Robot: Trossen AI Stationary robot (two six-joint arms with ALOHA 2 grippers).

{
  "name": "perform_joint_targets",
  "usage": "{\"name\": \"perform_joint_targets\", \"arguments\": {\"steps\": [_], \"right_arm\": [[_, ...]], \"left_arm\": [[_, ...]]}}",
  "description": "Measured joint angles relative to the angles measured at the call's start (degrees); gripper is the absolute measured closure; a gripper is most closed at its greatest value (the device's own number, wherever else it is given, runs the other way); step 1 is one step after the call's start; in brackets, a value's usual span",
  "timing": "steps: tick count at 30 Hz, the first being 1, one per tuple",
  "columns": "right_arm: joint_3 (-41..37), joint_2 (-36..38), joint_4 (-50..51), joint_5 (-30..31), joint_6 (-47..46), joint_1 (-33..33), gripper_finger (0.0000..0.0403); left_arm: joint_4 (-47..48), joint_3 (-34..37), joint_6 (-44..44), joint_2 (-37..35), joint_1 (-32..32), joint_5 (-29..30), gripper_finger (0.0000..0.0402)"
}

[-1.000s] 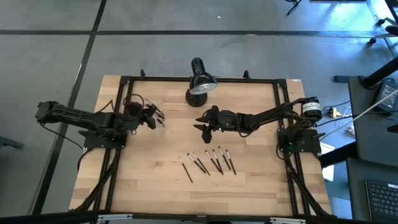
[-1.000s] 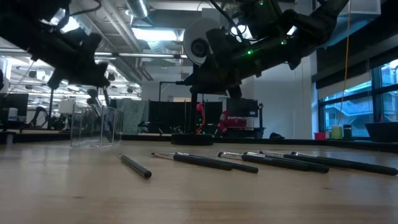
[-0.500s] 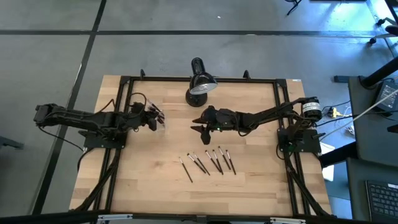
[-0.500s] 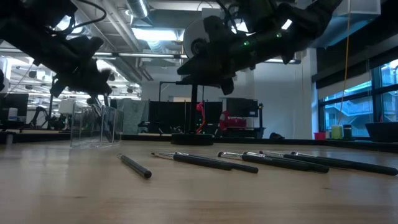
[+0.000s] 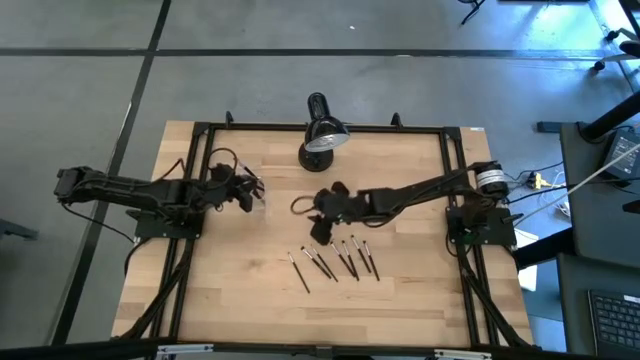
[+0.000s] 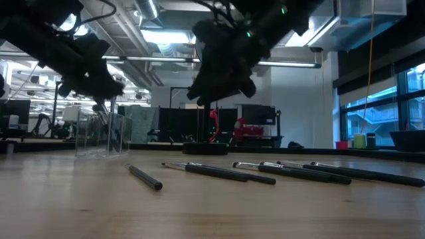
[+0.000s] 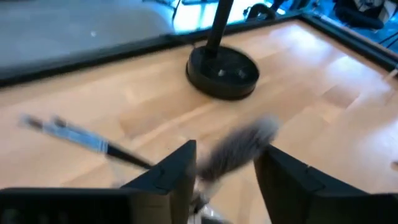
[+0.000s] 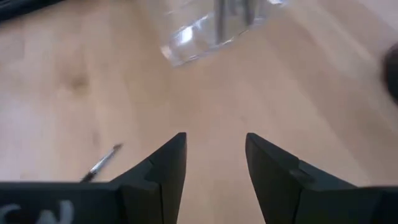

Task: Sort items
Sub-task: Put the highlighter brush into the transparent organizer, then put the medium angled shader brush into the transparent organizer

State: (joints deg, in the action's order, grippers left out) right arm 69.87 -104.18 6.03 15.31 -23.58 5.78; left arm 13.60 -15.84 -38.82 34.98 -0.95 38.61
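Note:
Several thin dark makeup brushes (image 5: 335,262) lie side by side on the wooden table, toward its near edge (image 6: 279,171). A clear cup (image 6: 99,133) at the left holds more brushes (image 8: 233,12). My left gripper (image 5: 246,191) hangs open over the cup. A blurred brush (image 7: 239,149) shows between its fingers, and another brush (image 7: 68,132) shows beside them. My right gripper (image 5: 322,226) is open with nothing between its fingers (image 8: 214,155). It is tipped down just beyond the far ends of the lying brushes, and one brush tip (image 8: 101,163) lies ahead of it. My left gripper stands with one finger (image 7: 177,171) on either side of the blurred brush. I cannot tell whether either finger touches it.
A black desk lamp (image 5: 322,132) stands at the table's far edge, its round base (image 7: 222,71) ahead of my left gripper. A black frame runs along the table's far, left and right sides. One brush (image 6: 145,178) lies apart, left of the row.
My right gripper has gone from the table's middle toward the near edge and down, tipping its fingers toward the row of brushes.

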Motion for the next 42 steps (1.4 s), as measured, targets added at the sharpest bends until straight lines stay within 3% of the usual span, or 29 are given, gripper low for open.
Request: {"name": "perform_joint_targets", "arguments": {"steps": [5,9,14,17,25,31,42], "right_arm": [[7.90,-4.80,5.83,-0.58,0.05,3.35,0.0239],[12.32,-7.14,9.33,-2.98,1.38,5.21,0.0261],[13.33,-7.93,12.55,-0.79,1.50,7.46,0.0301],[13.33,-7.91,12.65,2.15,1.56,7.83,0.0319],[13.33,-7.91,14.07,3.17,3.30,7.28,0.0333],[13.33,-7.91,16.08,3.17,3.05,6.81,0.0334],[13.33,-7.89,16.94,3.15,2.77,6.78,0.0334]], "left_arm": [[0.01,-3.08,4.46,-0.26,0.00,0.97,0.0220],[5.29,-4.76,5.05,-0.44,0.00,2.98,0.0218],[19.04,-4.87,-2.35,-0.51,0.00,10.51,0.0221],[22.93,-4.87,-6.26,-0.50,0.00,11.46,0.0221],[22.80,-8.17,-3.70,-1.18,-0.17,10.28,0.0221],[21.91,-12.10,0.28,-1.42,-3.67,10.23,0.0221],[9.18,-12.63,10.98,-1.38,-13.16,12.76,0.0222]]}}
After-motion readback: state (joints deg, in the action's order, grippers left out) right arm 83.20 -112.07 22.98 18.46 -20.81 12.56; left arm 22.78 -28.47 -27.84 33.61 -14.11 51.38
